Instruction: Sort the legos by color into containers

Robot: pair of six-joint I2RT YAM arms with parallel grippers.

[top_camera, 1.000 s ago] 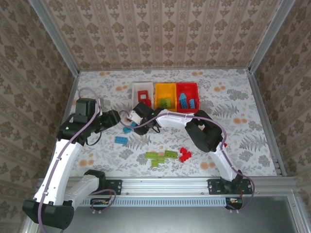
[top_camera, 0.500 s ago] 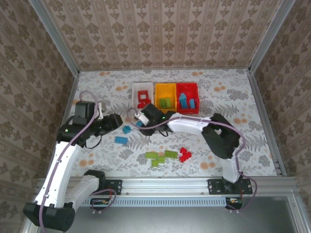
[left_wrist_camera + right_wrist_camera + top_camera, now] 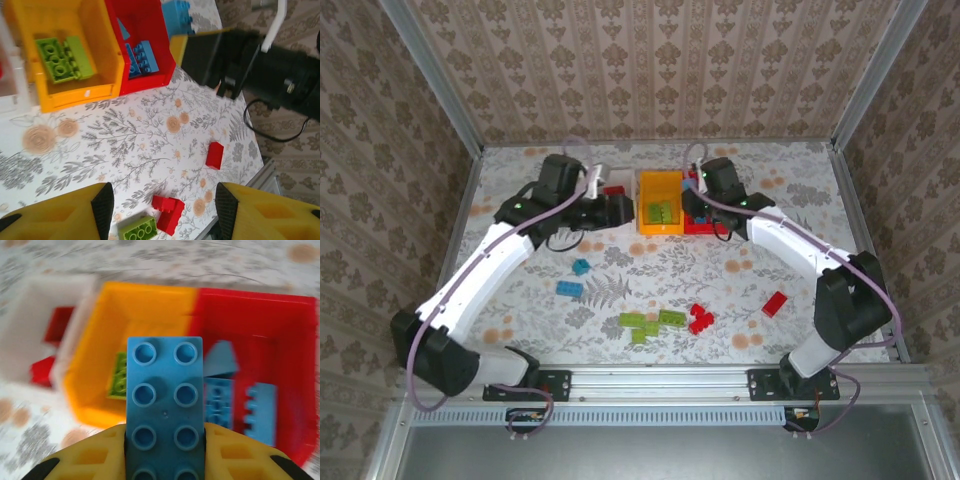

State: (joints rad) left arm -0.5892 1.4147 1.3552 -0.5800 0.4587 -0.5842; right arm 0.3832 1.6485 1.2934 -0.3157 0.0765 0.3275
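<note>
gripping a blue studded plastic brick (image 3: pixel 165 390), right gripper (image 3: pixel 165 452) should centre over red plastic bin (image 3: pixel 270 302) first; left gripper (image 3: pixel 160 212) wide, empty.

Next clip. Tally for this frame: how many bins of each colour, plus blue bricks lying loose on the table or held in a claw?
White bin: 1
Yellow-orange bin: 1
Red bin: 1
Blue bricks loose on the table: 2
Blue brick in the right claw: 1
Total: 6
</note>
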